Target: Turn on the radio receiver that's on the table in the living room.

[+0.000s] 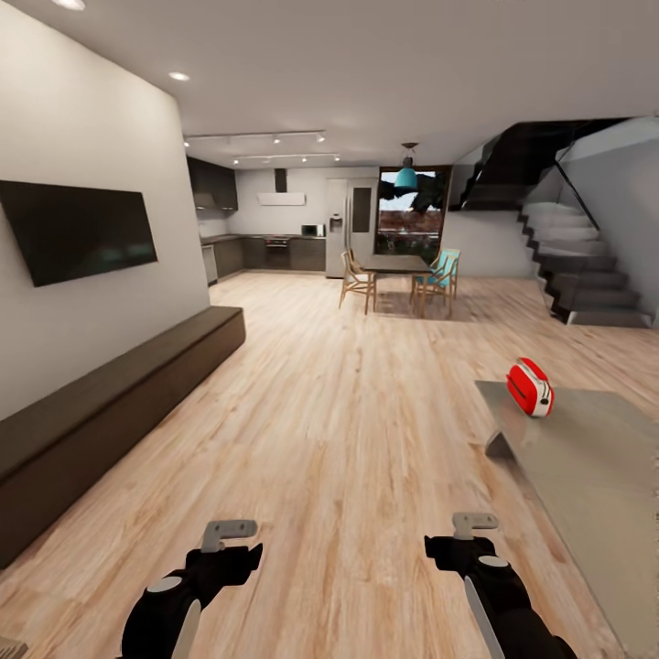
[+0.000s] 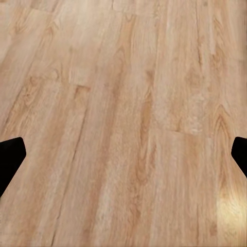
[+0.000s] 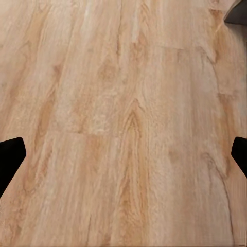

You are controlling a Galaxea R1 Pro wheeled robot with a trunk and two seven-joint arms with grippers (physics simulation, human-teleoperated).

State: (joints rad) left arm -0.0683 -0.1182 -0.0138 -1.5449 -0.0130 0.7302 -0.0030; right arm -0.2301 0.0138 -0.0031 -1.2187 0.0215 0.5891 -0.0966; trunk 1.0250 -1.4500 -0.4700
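Radio receiver (image 1: 530, 387) sits upright near the far corner of the table (image 1: 586, 458), well off to your right and ahead, red body and white trim showing; the dial is too small to make out from here. Table top is glossy grey, low, and runs out of the head view at the right edge. Your right gripper (image 1: 474, 523) and left gripper (image 1: 229, 529) both hang low over bare wood floor (image 1: 348, 421), well apart from the table, nothing between the fingers. In the left wrist view the dark fingertips (image 2: 10, 159) sit at opposite edges with floor planks between, so the fingers are spread wide; same in the right wrist view, fingertips (image 3: 10, 159) wide apart, empty, with a grey corner (image 3: 236, 13) at the frame edge, likely the table. You're on the approach, nothing done on the radio yet. Risks as I judge them: rolling in too straight and clipping the table's near edge with the base; reaching before you're square to it, so the arm comes in at a slant. The radio looks slim and light, so a push on the switch could tip or slide it off the corner. Dark low bench (image 1: 110, 403) and wall TV (image 1: 78, 229) on your left, dining table (image 1: 398, 267) far back; none in your path.
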